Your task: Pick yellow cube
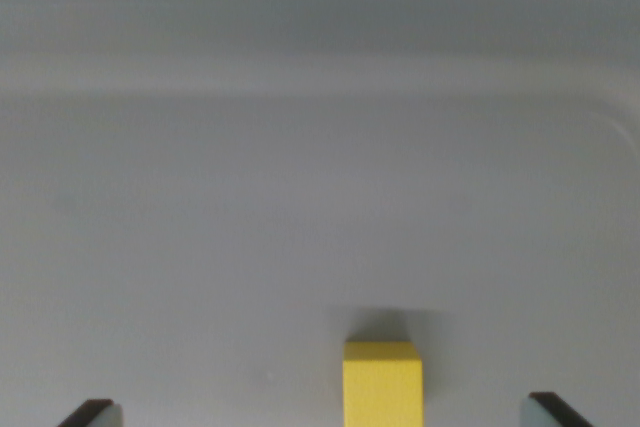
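Note:
A yellow cube (382,384) rests on a pale grey surface at the bottom of the wrist view, a little right of centre, its lower part cut off by the frame edge. Only the two fingertips of my gripper (323,413) show, one dark tip (92,412) at the bottom left and another (553,410) at the bottom right. They stand wide apart, so the gripper is open. The cube lies between them, nearer the right tip, touching neither.
The grey surface (300,227) looks like the floor of a shallow bin, with a blurred wall (320,57) across the top and a rounded corner (615,122) at the upper right.

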Controlling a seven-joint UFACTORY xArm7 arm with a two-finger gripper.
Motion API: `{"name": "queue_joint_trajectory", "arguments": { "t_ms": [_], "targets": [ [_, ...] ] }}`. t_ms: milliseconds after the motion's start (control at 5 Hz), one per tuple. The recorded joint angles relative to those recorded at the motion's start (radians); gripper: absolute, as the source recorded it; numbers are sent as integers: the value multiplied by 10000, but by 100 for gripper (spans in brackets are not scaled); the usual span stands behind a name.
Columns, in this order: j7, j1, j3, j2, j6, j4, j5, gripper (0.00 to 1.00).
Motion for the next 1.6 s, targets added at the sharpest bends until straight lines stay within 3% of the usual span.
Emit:
{"name": "queue_joint_trajectory", "arguments": {
  "t_ms": [200,400,600,800,1000,1200,1400,1600],
  "targets": [
    [0,0,0,0,0,0,0,0],
    [-92,-20,-33,213,-473,-356,16,0],
    [-92,-20,-33,213,-473,-356,16,0],
    [-183,-39,-66,425,-942,-709,33,0],
    [-183,-39,-66,425,-942,-709,33,0],
    [-271,-58,-98,628,-1392,-1048,48,0],
    [-271,-58,-98,628,-1392,-1048,48,0],
    [-365,-78,-131,845,-1873,-1410,65,0]
  ]
}}
